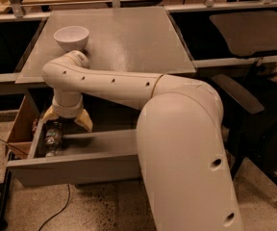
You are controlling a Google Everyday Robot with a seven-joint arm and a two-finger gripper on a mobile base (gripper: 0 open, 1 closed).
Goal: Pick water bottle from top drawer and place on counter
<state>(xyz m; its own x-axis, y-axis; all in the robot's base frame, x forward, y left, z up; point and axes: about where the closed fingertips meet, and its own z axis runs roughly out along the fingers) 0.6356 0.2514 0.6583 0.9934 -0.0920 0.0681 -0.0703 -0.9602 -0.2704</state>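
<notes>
The water bottle (53, 137) is a small clear crinkled bottle lying at the left end inside the open top drawer (76, 166). My gripper (67, 121) hangs from the white arm just above the drawer's left part, directly over the bottle's far end. Its two tan fingers (84, 121) are spread apart, one either side, holding nothing. The counter (124, 37) is the flat grey top behind and above the drawer.
A round white bowl (71, 37) stands on the counter's left side, about midway back, close behind my arm. A brown wooden box (20, 128) sits left of the drawer. A dark office chair (254, 57) stands at the right. A cable (56, 211) lies on the floor.
</notes>
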